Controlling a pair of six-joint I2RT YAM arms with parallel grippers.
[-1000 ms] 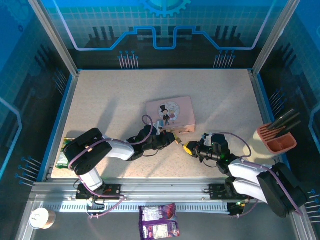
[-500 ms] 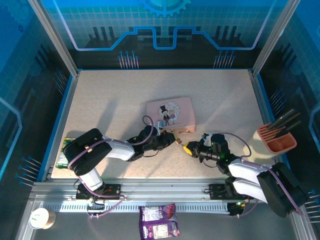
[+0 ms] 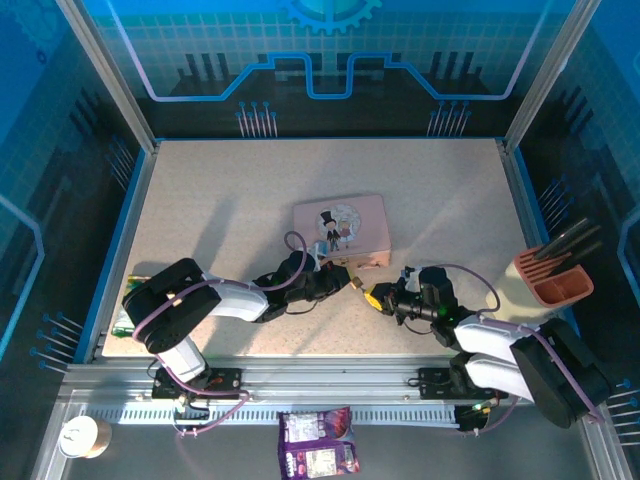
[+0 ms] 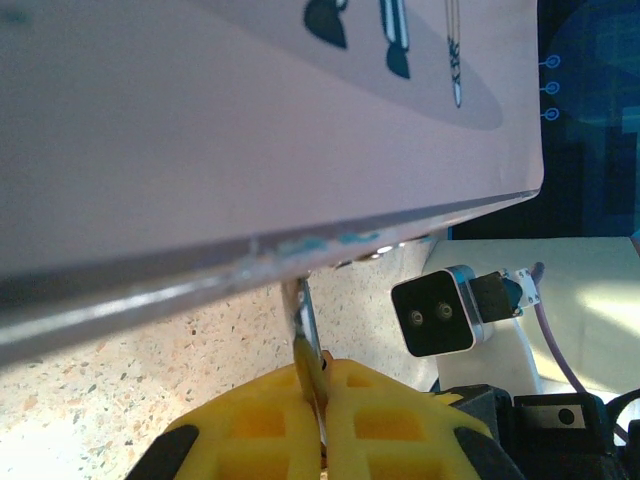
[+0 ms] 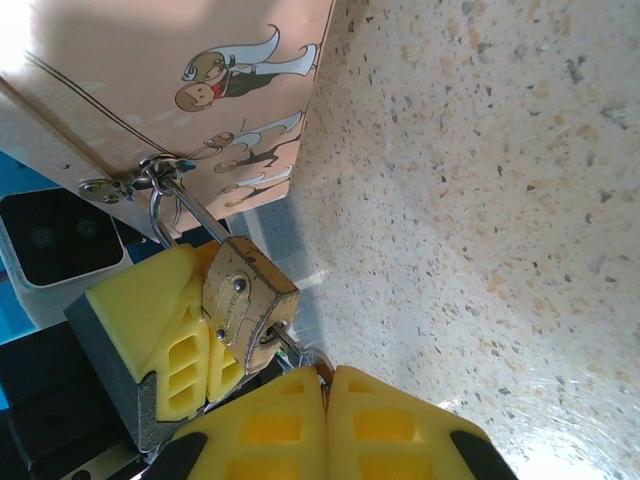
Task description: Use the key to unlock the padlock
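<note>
Your right claw (image 5: 326, 385) was pinched shut on the key (image 5: 293, 346), with the shaft running up-left into the padlock (image 5: 248, 300). Left claw (image 4: 322, 375) gripped its silver shackle. The padlock hung tilted from the hasp on the pink tin (image 5: 150, 70), over the worktop (image 5: 480, 200). Couldn't see inside the tin.

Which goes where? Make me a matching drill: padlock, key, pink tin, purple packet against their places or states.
Things
1. padlock
2. key
3. pink tin
4. purple packet

Places or states
A. lying beyond the near edge of the table
B. flat on the middle of the table
C. shackle hooked through the hasp on the tin
D. pinched in the jaws of the right gripper, tip at the padlock's underside

Pairs: 1-C, 2-D, 3-B, 4-A
</note>
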